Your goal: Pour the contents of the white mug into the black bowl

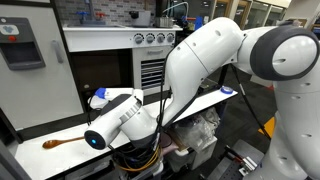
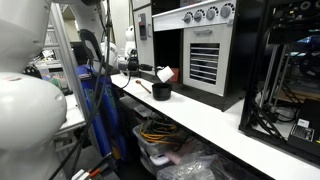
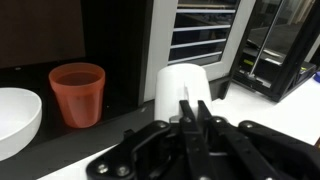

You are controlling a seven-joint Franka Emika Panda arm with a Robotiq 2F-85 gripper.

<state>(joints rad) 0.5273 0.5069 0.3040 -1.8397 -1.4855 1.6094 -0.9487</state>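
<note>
The white mug (image 3: 190,82) fills the middle of the wrist view, right in front of my gripper (image 3: 193,108). The two fingers are drawn close together on a thin part of the mug's near side. In an exterior view the white mug (image 2: 167,74) sits at the gripper's tip (image 2: 155,72), just above the black bowl (image 2: 161,92), which stands on the white counter. The black bowl does not show in the wrist view. What is inside the mug cannot be seen.
A red-orange cup (image 3: 77,93) and a white rounded dish (image 3: 15,118) stand left of the mug. An oven-like cabinet (image 2: 195,45) rises behind the counter. A wooden spoon (image 1: 62,142) lies on the counter (image 1: 200,105). My arm hides much of that view.
</note>
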